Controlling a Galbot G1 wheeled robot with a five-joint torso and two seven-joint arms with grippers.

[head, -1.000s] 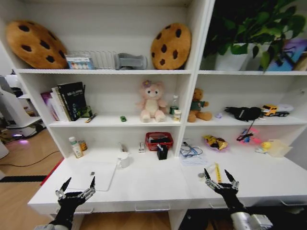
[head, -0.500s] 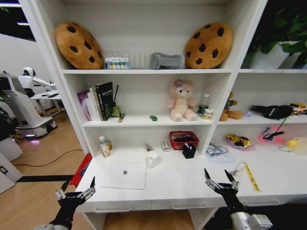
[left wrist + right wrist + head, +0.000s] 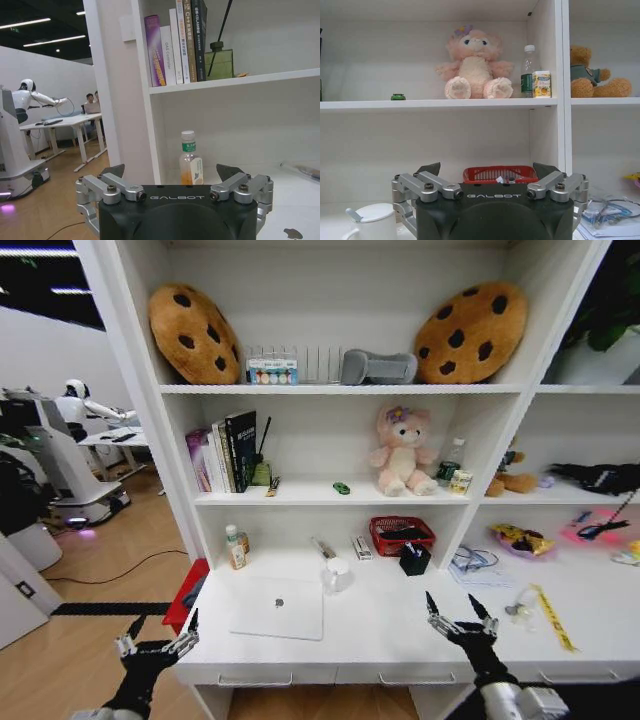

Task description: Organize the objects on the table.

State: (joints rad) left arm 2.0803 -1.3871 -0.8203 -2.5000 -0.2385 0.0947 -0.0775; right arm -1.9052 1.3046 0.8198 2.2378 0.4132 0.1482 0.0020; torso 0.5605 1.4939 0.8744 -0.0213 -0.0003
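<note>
Tabletop (image 3: 400, 635), long and white with shallow drawers along its front edge, runs beneath a tall white shelf unit (image 3: 330, 390). Two round cookie-shaped cushions (image 3: 195, 333) sit on the top shelf. Lying flat and closed near the tabletop's left end is a silver laptop (image 3: 279, 607). A pink plush bear (image 3: 402, 451) sits on the middle shelf, with upright books (image 3: 225, 452) farther left. A red wire basket (image 3: 402, 535) stands at the back of the tabletop, a small black holder (image 3: 414, 559) just in front of it. A white lidded mug (image 3: 337, 575) stands just beyond the laptop's far right corner. A yellow measuring strip (image 3: 553, 618) lies toward the right end. A small bottle of orange drink (image 3: 235, 548) stands at the back left. A tiny green toy car (image 3: 342, 488) rests on the middle shelf, left of the bear.

Both arms are held well above the tabletop's front edge, grippers pointing forward. The left gripper (image 3: 157, 636) hangs off the left corner, over the wooden floor, fingers spread and holding nothing. The right gripper (image 3: 459, 618) sits over the front edge, right of the laptop, fingers likewise spread and empty.
</note>
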